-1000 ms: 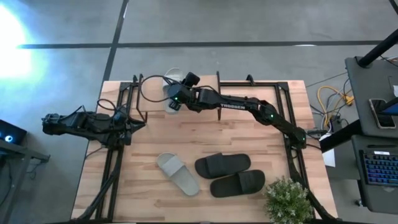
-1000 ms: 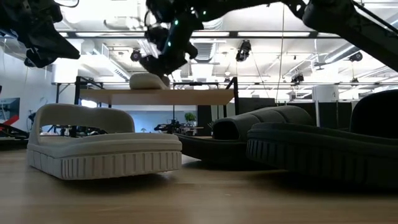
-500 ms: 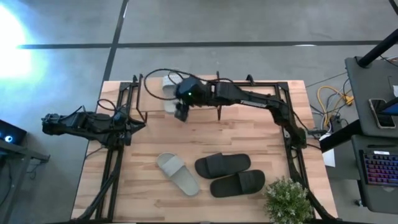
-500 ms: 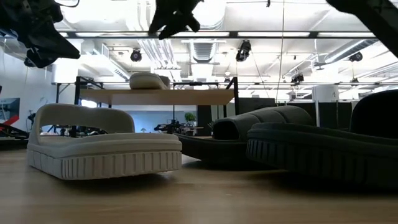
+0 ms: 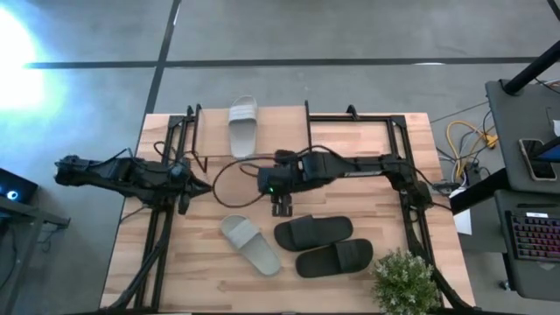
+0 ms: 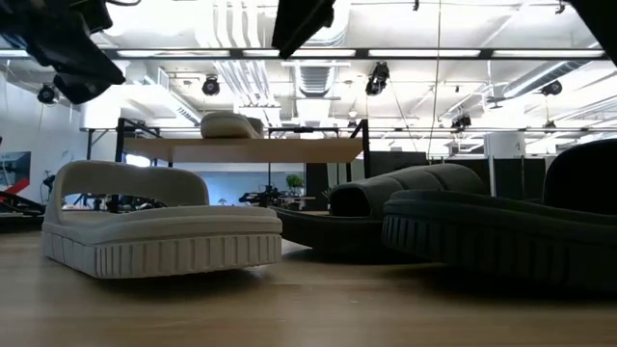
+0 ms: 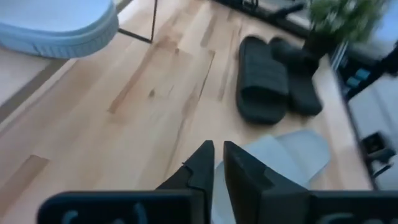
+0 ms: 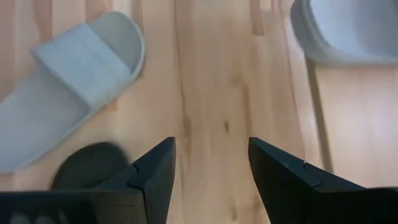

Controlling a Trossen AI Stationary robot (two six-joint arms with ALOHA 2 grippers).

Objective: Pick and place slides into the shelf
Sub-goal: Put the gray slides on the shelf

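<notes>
1 pale grey slide point(image 5: 242, 125) is lying on the shelf point(image 5: 289, 116), so 3 are waiting on the surface point(image 5: 210, 188): a grey slide point(image 5: 249, 244) and 2 black slides point(image 5: 313, 232). The right claw point(image 5: 281, 208) is hanging half open and empty near them, probably lining up the next pick. The left claw point(image 7: 216, 160), nearly closed and empty, is waiting aside. The low view is cropping both claws.

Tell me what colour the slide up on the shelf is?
Pale grey. The slide on the shelf shows best in the high view.
</notes>
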